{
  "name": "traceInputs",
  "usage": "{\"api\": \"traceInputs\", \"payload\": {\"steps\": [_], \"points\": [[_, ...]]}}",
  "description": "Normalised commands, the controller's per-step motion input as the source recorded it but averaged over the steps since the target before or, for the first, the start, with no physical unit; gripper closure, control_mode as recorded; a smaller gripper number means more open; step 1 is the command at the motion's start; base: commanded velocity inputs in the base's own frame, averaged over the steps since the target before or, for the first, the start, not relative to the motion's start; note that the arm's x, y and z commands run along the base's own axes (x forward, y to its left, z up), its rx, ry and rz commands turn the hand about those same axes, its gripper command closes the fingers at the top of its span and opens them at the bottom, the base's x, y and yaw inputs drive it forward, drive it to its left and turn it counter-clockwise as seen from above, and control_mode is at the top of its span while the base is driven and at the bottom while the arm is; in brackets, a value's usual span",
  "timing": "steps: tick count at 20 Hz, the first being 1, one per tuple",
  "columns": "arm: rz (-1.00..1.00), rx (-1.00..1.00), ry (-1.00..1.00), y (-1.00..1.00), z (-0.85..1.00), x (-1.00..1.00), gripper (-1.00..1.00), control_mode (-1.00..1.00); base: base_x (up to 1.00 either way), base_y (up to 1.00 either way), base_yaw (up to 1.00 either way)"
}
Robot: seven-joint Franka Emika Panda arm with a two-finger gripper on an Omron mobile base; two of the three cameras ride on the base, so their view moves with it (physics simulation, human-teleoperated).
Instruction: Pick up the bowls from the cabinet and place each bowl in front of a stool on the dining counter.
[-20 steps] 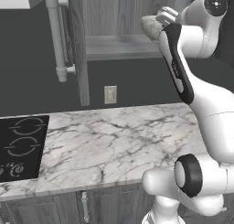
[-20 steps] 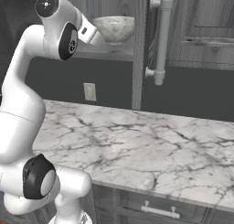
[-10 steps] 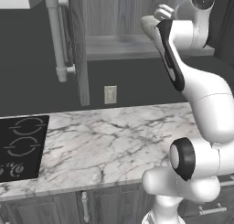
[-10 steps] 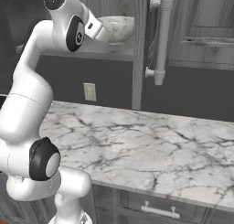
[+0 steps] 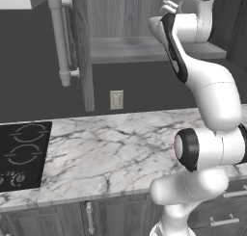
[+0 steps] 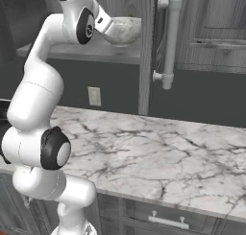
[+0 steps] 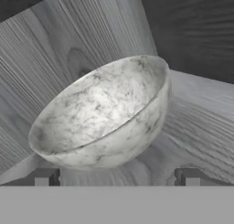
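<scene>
Inside the cabinet (image 6: 72, 51), the open end effector (image 7: 117, 177) faces the marbled bowl (image 7: 103, 113).

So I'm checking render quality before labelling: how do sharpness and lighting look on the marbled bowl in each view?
Hand view: bowl large and sharp, softly lit, no glare, between the tool's open fingertips. Right base view: bowl small, slightly soft, on the cabinet shelf. Left base view: the arm hides most of it.

The white arm (image 5: 207, 85) rises from its base, bends at a dark elbow joint and reaches up high, its forearm (image 6: 45, 52) nearly upright in the right base view. The wrist turns the hand forward at the top. The gripper (image 7: 116, 175) has its two dark fingertips (image 7: 45, 176) spread well apart (nothing between them).
</scene>
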Motion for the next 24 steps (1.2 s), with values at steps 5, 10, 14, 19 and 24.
{"api": "traceInputs", "payload": {"steps": [5, 10, 14, 19, 24], "points": [[0.0, 0.0, 0.0, -0.06, 0.0, 0.41, -1.0, -1.0, 0.0, 0.0, 0.0], [-0.01, 0.0, 0.01, -0.16, 0.0, 0.31, -1.0, -1.0, 0.0, 0.0, 0.0], [-0.02, 0.0, 0.05, -0.14, 0.0, 0.31, -1.0, -1.0, 0.0, 0.0, 0.0], [-0.04, 0.0, 0.07, -0.08, 0.0, 0.32, -1.0, -1.0, 0.0, 0.0, 0.0], [-0.07, 0.0, 0.1, -0.04, 0.0, 0.18, -1.0, -1.0, 0.0, 0.0, 0.0]]}}
